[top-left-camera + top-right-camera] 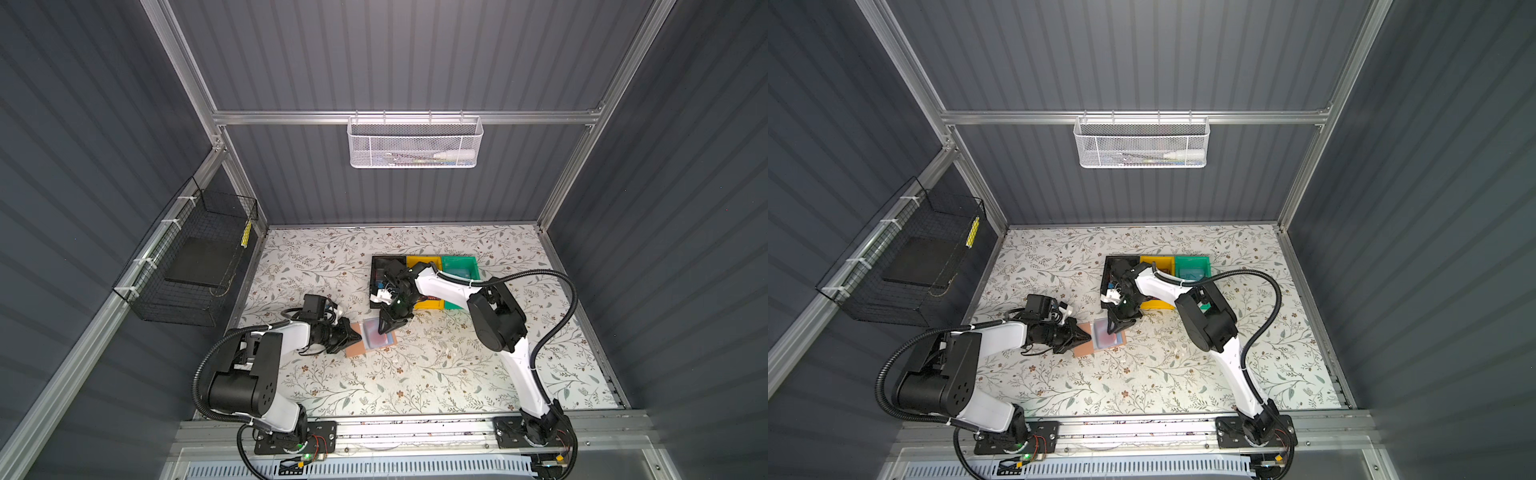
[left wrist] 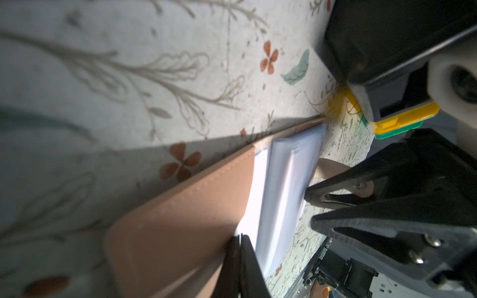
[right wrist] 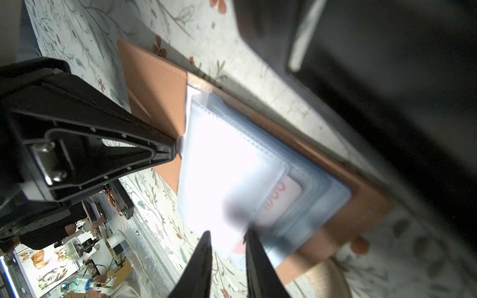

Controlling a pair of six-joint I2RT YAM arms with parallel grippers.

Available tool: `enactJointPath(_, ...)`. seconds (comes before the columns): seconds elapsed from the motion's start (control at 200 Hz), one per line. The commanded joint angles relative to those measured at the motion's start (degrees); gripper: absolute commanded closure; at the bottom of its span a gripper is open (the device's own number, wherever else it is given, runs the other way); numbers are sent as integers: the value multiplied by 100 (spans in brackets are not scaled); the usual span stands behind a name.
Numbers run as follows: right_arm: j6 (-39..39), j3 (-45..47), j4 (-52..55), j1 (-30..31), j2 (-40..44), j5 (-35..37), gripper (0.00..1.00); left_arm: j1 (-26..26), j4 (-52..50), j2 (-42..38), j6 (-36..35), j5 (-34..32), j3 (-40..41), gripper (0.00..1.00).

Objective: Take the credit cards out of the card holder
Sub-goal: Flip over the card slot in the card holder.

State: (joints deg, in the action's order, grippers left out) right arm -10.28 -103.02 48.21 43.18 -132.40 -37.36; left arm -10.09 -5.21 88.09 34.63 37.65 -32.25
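Note:
The tan card holder (image 1: 355, 351) (image 1: 1084, 351) lies open on the floral table, its bluish plastic sleeves (image 3: 232, 160) fanned to the right. A red credit card (image 3: 281, 201) shows through one sleeve and as a reddish patch (image 1: 376, 340) in a top view. My left gripper (image 1: 358, 336) (image 2: 240, 236) is shut on the inner edge of the holder's tan flap (image 2: 180, 219), which is slightly raised. My right gripper (image 1: 382, 331) (image 3: 227, 232) hangs over the sleeves' near edge. Its jaws stand a little apart with nothing clearly between them.
Black (image 1: 386, 266), yellow (image 1: 424, 262) and green (image 1: 459, 266) bins stand in a row just behind the holder, partly under my right arm. A pale teal card (image 1: 1192, 274) lies in the green bin. Wire baskets hang on the left and back walls.

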Motion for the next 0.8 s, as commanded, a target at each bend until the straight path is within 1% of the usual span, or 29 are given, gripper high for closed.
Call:
enactJointPath(0.0, -29, -79, 173, 24, -194, 147, 73, -23, -314, 52, -185, -204, -11, 93)
enactJointPath(0.135, -38, 21, 178, 0, -85, 380, 73, -20, -306, 81, -180, -205, -5, 93)
enactJointPath(0.795, 27, 256, 128, -90, 138, 479, 73, -24, -225, 170, -163, -193, 15, 94)
